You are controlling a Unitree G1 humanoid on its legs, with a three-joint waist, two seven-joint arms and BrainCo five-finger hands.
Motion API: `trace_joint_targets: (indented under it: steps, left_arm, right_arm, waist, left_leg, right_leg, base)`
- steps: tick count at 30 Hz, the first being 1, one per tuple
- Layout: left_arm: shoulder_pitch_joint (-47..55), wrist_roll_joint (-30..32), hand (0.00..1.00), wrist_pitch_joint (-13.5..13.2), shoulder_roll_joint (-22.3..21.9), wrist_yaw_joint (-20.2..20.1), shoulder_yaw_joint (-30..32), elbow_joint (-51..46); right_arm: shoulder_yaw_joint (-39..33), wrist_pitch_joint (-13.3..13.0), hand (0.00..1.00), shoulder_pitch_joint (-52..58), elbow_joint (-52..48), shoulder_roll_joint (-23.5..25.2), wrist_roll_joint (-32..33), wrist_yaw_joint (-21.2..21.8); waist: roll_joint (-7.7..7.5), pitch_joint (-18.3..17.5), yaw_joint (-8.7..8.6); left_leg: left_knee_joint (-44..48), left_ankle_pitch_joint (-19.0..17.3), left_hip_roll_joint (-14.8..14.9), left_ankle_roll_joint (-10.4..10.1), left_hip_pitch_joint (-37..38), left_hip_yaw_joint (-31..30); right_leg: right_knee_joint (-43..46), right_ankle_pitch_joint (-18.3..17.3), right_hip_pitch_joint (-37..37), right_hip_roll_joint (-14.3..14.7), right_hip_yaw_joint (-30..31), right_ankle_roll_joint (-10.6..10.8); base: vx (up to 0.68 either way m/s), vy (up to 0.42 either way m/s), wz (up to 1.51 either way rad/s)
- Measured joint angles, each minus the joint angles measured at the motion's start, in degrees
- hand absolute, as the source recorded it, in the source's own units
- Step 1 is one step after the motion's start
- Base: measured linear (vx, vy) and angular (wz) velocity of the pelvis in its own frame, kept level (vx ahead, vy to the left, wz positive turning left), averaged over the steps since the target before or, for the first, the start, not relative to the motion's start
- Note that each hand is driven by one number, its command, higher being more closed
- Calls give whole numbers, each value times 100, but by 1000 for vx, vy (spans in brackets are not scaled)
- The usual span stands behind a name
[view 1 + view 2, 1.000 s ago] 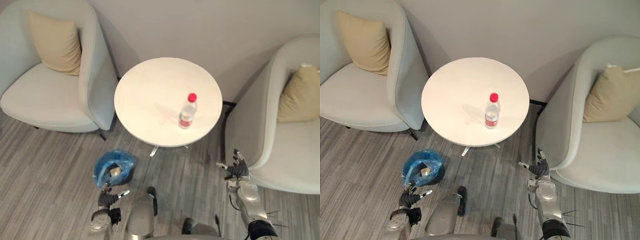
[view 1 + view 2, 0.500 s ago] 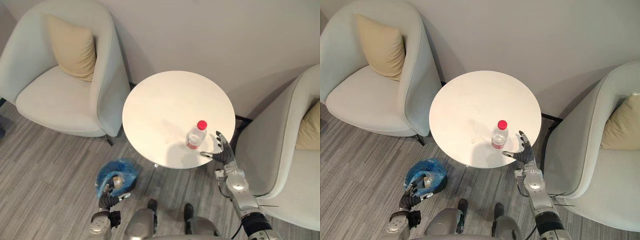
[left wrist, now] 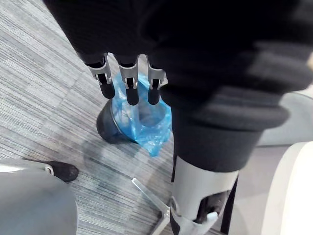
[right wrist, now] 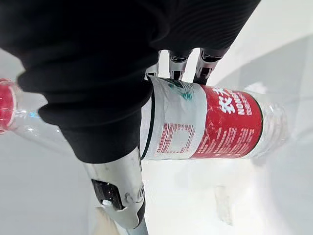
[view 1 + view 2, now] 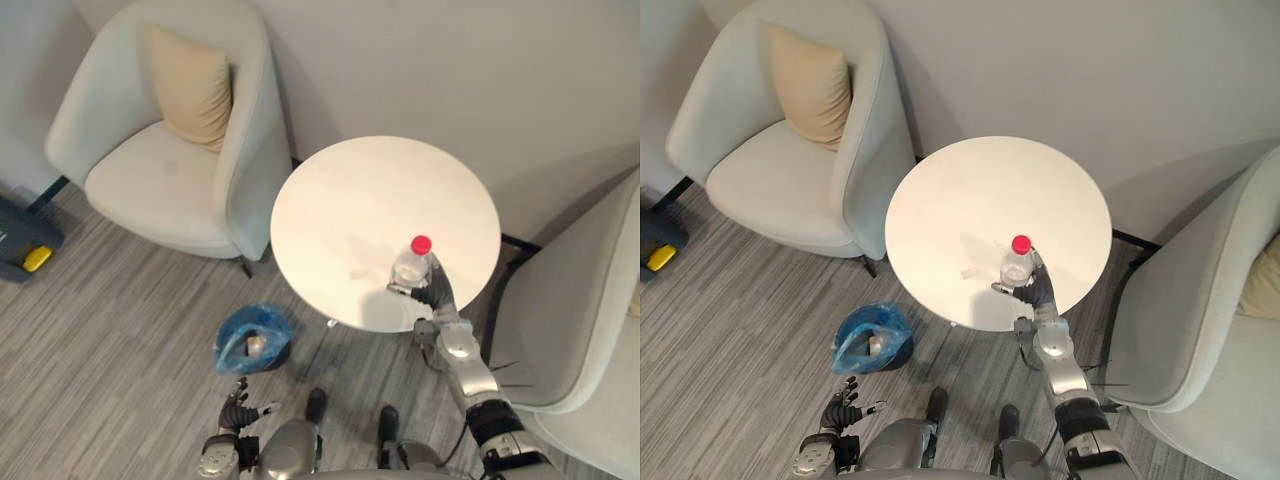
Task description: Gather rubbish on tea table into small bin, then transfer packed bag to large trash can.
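A clear plastic bottle (image 5: pixel 410 270) with a red cap and red label stands on the round white tea table (image 5: pixel 350 200), near its front right edge. My right hand (image 5: pixel 438 294) reaches up from below the table edge. In the right wrist view its fingers (image 4: pixel 177 63) reach behind the bottle (image 4: pixel 210 129) and its thumb (image 4: pixel 117 186) lies across the front. The small black bin (image 5: pixel 252 338), lined with a blue bag, sits on the floor left of the table base with a bit of rubbish inside. My left hand (image 5: pixel 237 400) hangs low over the floor below the bin, fingers (image 3: pixel 128 81) straight.
A pale armchair (image 5: pixel 150 180) with a tan cushion (image 5: pixel 192 85) stands left of the table, close to the bin. A second pale armchair (image 5: pixel 590 320) is right of my right arm. A dark box with a yellow part (image 5: pixel 25 250) lies at the far left.
My right hand has risen from beside the armchair to the table edge and reached the bottle with its fingers open. The camera has shifted, so the whole scene has slid. The left hand stays low.
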Motion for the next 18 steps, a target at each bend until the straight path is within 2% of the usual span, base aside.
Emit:
trace_joint_targets:
  steps: [2,3,4,9,18]
  left_arm:
    - [21,-6,0,2,1,1,-50,39]
    - [34,-30,0,3,1,-1,-71,40]
    - [21,-39,0,0,0,0,-96,33]
    - [17,-121,0,-5,6,9,-99,34]
    - [-117,-166,0,-88,17,27,-89,3]
  right_arm:
    - [-65,11,0,-287,162,-28,121,-86]
    - [-108,13,100,-421,248,-21,132,-152]
    - [-139,21,100,-628,421,-13,145,-248]
    - [-200,54,100,-1419,670,-136,341,-482]
    - [-156,70,100,-1565,577,-305,570,-468]
  waist:
    - [77,59,27]
    - [92,104,90]
    - [102,167,183]
    - [101,265,307]
    - [51,347,285]
  left_leg:
    - [-146,135,-1,-21,-82,-148]
    - [-199,180,3,-56,-86,-183]
    - [-245,226,21,-46,-92,-192]
    - [-333,350,63,-72,-297,-257]
    - [-395,394,73,-24,-304,-250]
  right_leg:
    - [-41,24,-66,-3,-139,28]
    - [-60,41,-73,-1,-170,14]
    - [-87,75,-82,-1,-183,-2]
    - [-63,127,-312,20,-229,-68]
    - [-71,116,-364,28,-196,-73]
  base:
    - [-115,-12,36]
    - [-117,-7,19]
    - [-97,-6,14]
    - [-40,-5,4]
    - [25,-11,-2]
